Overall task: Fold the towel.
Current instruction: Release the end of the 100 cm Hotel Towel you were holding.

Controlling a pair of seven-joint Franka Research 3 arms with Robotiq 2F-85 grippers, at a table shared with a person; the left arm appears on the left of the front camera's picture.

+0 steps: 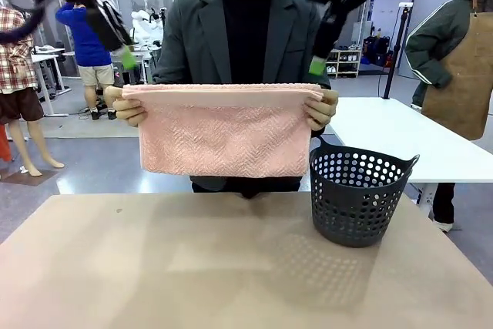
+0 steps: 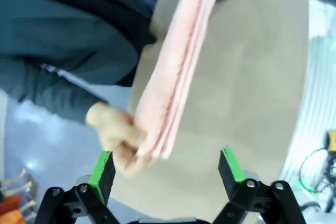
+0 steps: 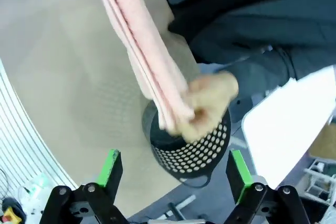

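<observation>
No legible text anywhere. The towel [image 1: 223, 132], basket [image 1: 358, 198] and table [image 1: 154, 267] carry no readable print, label or number.

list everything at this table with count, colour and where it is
pale pink terry towel: one, pink, held up folded in the air at the table's far side
dark grey perforated plastic basket: one, dark grey, standing on the table at picture right, below the towel's corner
beige table: one, beige, in front of the robot
white table: one, white, behind the basket
person: one, dark grey jacket over black top, at the far side
person's hands: two, one gripping each top corner of the towel
left gripper: one, black with green pads, open, raised near one towel end
right gripper: one, black with green pads, open, raised above the basket
</observation>
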